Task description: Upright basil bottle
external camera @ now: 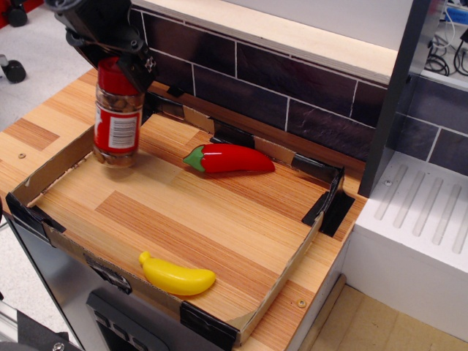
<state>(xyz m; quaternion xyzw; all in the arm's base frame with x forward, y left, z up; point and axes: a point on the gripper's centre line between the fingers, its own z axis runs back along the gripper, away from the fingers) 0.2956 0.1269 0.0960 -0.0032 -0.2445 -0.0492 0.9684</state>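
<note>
Now my pincer [117, 62] pinches the basil bottle [118, 117] by its red cap, upright in the tray [44, 179]; next, seat it and let go.

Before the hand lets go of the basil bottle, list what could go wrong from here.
1. The basil bottle stands near the tray's cardboard left wall; if its base is not flat, it may topple on release.
2. The hand grips the red cap; opening unevenly or lifting askew might tip the bottle.
3. A fall rightward could knock the red pepper.
</note>
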